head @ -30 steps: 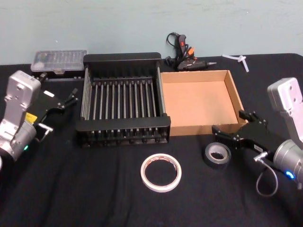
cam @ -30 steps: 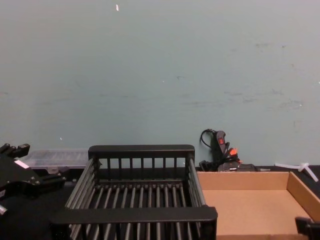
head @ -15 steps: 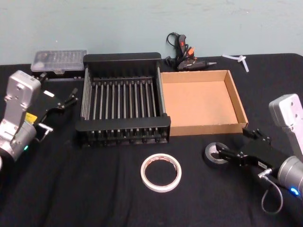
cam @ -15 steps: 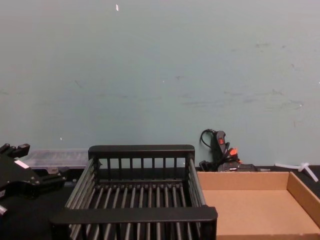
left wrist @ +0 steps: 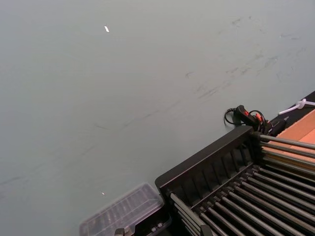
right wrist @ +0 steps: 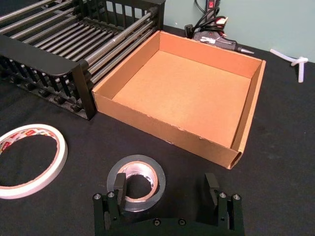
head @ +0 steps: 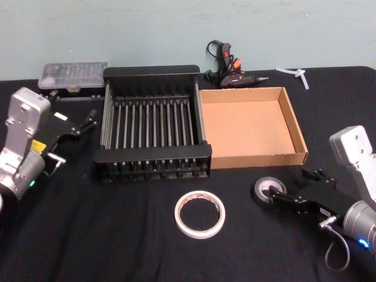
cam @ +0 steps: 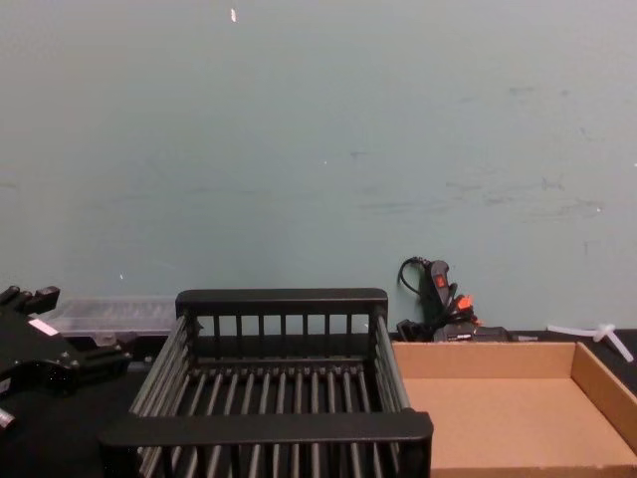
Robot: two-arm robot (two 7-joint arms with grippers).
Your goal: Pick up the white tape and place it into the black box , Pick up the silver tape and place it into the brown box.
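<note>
The shallow brown cardboard tray (head: 251, 126) is taken as the landmark. Touching its left wall, the black slatted plastic crate (head: 151, 70) is seen side by side with it on the black tabletop (head: 88, 235). The dark grey-silver roll of tape (head: 266, 191) is found lying flat on the tabletop just in front of the tray's front wall, toward its right half. The flat white roll of tape with red marks (head: 200, 214) is found lying flat farther in front of the tray, off its front left corner and below the crate's right end; the two rolls are apart from each other.

The right gripper (right wrist: 167, 189) is held low in front of the tray, at the silver roll, with its fingers spread apart: one finger (right wrist: 118, 186) is seen over the roll's rim and hole, the other to the side of the roll. Contact cannot be judged.

The left gripper (head: 88, 121) is held well to the left of the tray, beyond the crate's left side; its fingers are spread apart.
</note>
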